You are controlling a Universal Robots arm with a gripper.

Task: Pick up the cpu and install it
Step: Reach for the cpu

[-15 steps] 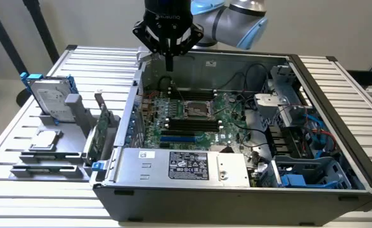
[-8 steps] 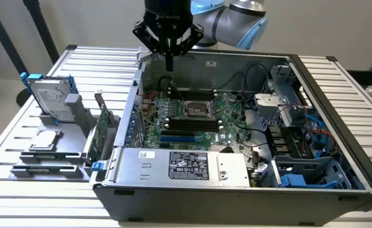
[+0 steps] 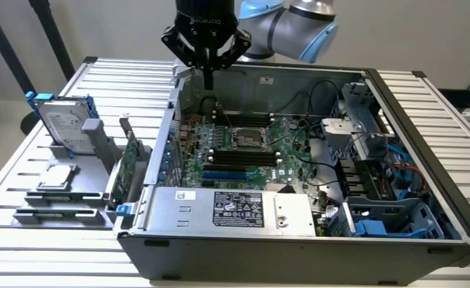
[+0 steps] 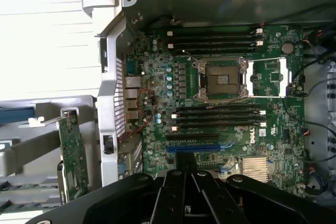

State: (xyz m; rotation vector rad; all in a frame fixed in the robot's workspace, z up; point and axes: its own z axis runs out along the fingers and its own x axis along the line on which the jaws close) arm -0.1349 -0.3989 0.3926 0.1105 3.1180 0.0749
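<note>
Jaws shut together, holding nothing, above the open computer case. The socket lies below them. The cpu rests well apart from them on a gray rack.

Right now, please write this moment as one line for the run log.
gripper: shut, empty, above open case | cpu: on gray holder, exterior view's left, untouched | socket: empty

Under the hand, an open computer case sits on the slatted bench; a blue-railed hard drive stands outside it, well apart from the hand.
</note>
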